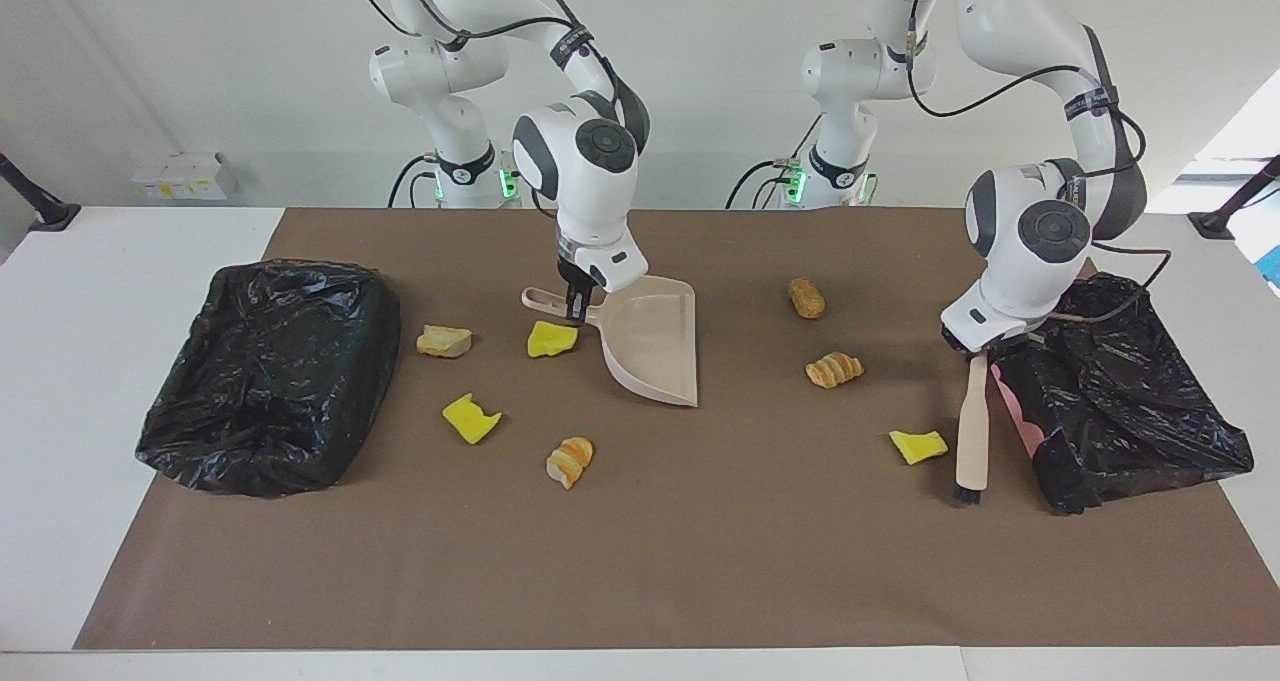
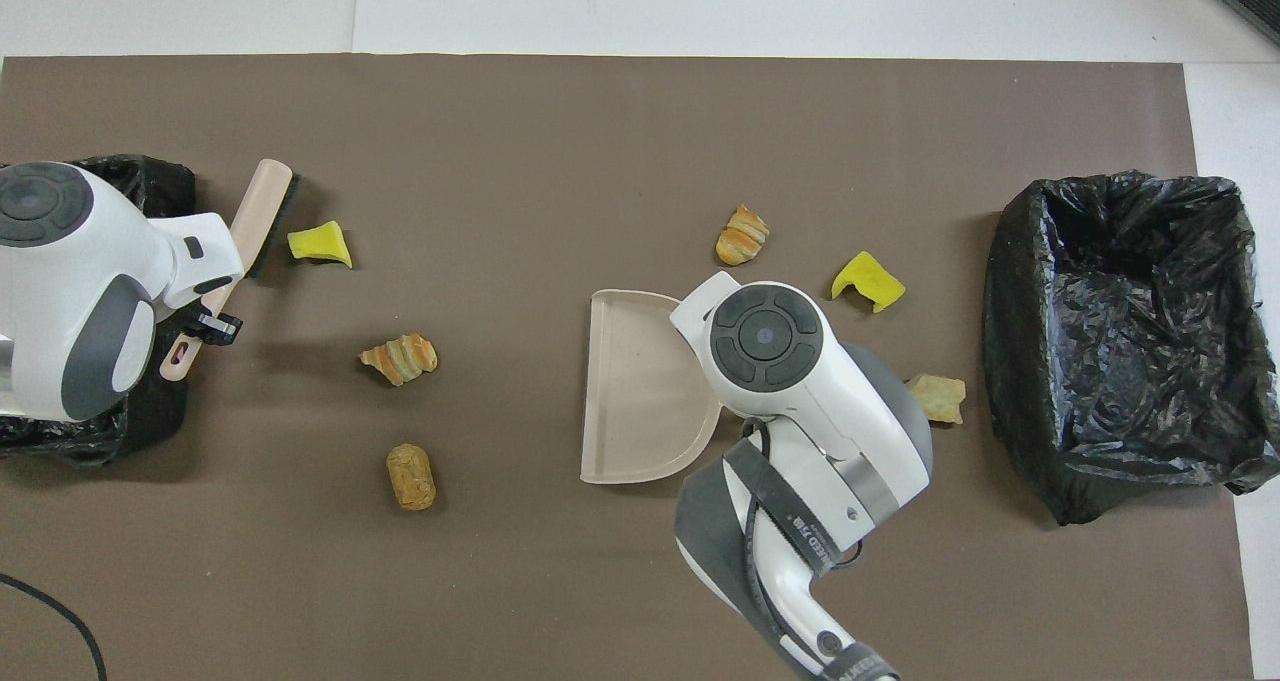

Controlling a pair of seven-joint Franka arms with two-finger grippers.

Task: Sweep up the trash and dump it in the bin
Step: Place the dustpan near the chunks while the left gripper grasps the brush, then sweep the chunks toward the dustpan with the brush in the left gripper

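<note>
left hand [image 1: 972, 353] clamps brush [image 1: 971, 423] | bristles point away from robots

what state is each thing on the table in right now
dustpan: empty, held by its handle in the right end effector.
brush: held by the left end effector, bristle end down by the mat.
trash: seven scraps loose on the mat, none in the dustpan.
bin at the right arm's end: bag-lined, open.
bin at the left arm's end: bag crumpled over it.
</note>
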